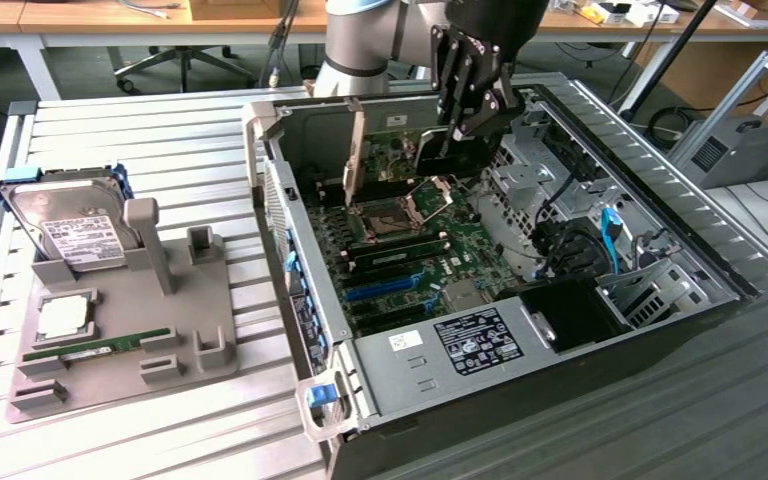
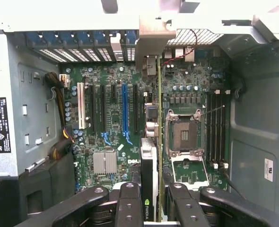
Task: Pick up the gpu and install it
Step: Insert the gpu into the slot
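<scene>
My gripper is shut on the gpu and holds it on edge inside the open computer case, over the far part of the motherboard. In the wrist view the gpu shows edge-on between my black fingers, as a black cooler with a green logo and a thin green board. Its silver bracket points to the case's slotted rear wall. The card hangs over the strip between the black expansion slots and the CPU socket. Whether it touches a slot I cannot tell.
A grey fixture at the exterior view's left carries a hard drive, a CPU and a RAM stick. Inside the case are a blue slot, a power supply and cables. The case walls stand close around the card.
</scene>
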Motion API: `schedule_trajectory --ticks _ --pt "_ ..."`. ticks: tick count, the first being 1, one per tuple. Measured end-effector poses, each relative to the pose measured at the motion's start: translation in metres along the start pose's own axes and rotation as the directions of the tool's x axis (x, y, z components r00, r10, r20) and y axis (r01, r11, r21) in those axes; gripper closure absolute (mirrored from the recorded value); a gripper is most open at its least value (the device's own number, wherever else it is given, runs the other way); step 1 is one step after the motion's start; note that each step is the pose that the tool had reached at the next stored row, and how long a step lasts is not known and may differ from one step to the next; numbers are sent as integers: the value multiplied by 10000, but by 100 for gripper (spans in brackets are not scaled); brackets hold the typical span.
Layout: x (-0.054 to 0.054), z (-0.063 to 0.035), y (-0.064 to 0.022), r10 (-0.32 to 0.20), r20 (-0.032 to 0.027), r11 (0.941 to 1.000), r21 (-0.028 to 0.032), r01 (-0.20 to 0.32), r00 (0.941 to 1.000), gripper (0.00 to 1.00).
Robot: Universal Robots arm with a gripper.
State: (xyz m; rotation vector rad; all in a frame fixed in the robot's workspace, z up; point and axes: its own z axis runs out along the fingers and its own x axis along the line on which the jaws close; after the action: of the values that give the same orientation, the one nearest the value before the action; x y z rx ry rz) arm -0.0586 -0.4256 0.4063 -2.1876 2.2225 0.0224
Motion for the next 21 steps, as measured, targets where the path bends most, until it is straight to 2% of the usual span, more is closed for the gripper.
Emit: schedule_trajectory --ticks 4,7,21 --pt "1 17 0 0 3 10000 1 0 10000 73" --pt "2 68 0 0 0 10000 6 0 10000 73" --pt "38 78 0 0 0 10000 6 0 10000 73"
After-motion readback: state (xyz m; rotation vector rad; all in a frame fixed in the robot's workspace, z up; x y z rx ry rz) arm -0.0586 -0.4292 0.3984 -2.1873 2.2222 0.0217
